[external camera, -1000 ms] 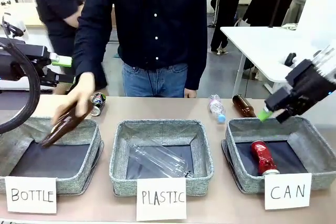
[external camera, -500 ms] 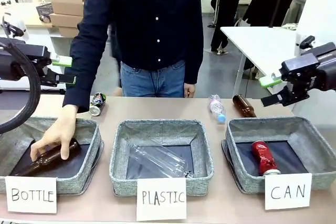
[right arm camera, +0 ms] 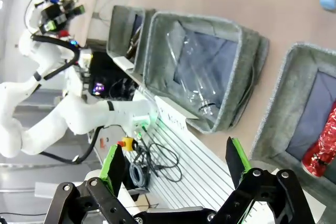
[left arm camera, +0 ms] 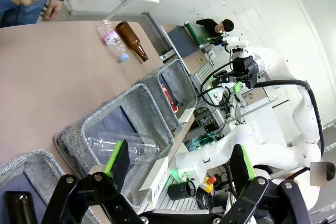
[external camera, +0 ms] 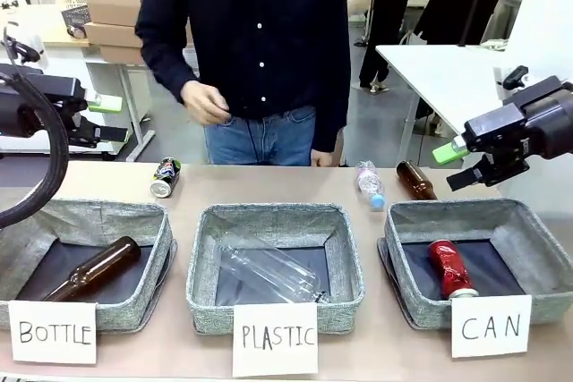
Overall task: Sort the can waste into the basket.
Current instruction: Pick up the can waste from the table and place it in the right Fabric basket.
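Broadly, the table (external camera: 286, 187) spreads below both grippers. A person (external camera: 260, 42) stands at its far side, between the two pairs of jaws, with one hand (external camera: 204, 102) raised at the waist, about level with the left jaws.

Three grey bins sit in a row along the near edge. The BOTTLE bin (external camera: 89, 213) is below the left jaws, and the PLASTIC bin (external camera: 269, 213) is lower down, between the two pairs. The basket (external camera: 466, 210), carded CAN, is below the right jaws.

The left gripper (external camera: 111, 119) hangs high off the table's left end, jaws wide with nothing between them. The right gripper (external camera: 455, 165) hovers over the basket's far rim, jaws also wide and empty.

A brown bottle (external camera: 94, 267) lies in the BOTTLE bin, well below the left jaws. A clear bottle (external camera: 269, 272) lies in the PLASTIC bin. A second brown bottle (external camera: 415, 181) lies on the table just below the right jaws, on their inner side. A small bottle (external camera: 368, 183) lies beside it, farther from those jaws.

The red can (external camera: 450, 267) lies on the basket's dark floor, below the right jaws and apart from them. The dark can (external camera: 166, 177) lies on bare table beyond the BOTTLE bin, below the left jaws and toward the middle, outside every bin and well away from the right jaws.
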Motion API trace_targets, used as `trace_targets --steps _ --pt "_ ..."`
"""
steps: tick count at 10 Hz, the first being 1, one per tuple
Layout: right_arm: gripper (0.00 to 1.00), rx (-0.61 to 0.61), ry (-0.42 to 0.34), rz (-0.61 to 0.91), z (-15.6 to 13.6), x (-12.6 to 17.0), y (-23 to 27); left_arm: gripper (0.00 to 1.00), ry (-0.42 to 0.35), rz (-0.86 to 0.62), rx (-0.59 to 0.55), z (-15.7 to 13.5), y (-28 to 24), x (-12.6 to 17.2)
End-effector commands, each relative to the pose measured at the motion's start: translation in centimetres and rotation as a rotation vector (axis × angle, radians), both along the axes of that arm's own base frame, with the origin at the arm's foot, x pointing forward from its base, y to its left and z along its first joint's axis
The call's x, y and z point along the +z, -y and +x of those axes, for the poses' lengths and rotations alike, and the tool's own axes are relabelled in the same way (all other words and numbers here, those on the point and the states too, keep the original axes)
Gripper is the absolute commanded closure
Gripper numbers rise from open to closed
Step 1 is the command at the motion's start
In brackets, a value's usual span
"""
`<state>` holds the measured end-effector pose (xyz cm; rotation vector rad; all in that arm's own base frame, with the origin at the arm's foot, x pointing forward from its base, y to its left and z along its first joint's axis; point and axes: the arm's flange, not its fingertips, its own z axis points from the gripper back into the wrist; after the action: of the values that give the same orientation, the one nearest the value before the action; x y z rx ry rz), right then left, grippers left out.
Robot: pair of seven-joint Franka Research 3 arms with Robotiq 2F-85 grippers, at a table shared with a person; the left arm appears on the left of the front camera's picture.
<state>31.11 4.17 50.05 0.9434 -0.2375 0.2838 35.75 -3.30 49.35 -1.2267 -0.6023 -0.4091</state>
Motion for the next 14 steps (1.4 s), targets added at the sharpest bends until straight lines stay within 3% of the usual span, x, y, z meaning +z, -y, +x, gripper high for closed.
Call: trace_targets --steps 1,8,9,10,12,14 --pt "0.00 0.022 0.018 -0.011 0.1 0.2 0.4 0.00 0.030 -0.026 -0.003 0.0 0.1 0.0" --pt "0.00 0.022 0.018 -0.011 0.1 0.2 0.4 0.00 0.030 -0.026 -0.003 0.0 0.1 0.0" --pt "0.00 0.022 0.018 -0.011 0.1 0.2 0.4 0.00 0.000 0.000 0.000 0.0 0.0 0.0" --pt "0.00 0.022 0.018 -0.011 0.1 0.2 0.4 0.00 -0.038 0.290 0.198 0.7 0.9 1.4" --pt "0.00 0.022 0.018 -0.011 0.1 0.2 0.4 0.00 -0.246 0.592 0.265 6.6 1.5 2.7" --pt "0.00 0.022 0.018 -0.011 0.1 0.2 0.4 0.00 -0.430 0.833 0.367 13.2 2.0 1.8"
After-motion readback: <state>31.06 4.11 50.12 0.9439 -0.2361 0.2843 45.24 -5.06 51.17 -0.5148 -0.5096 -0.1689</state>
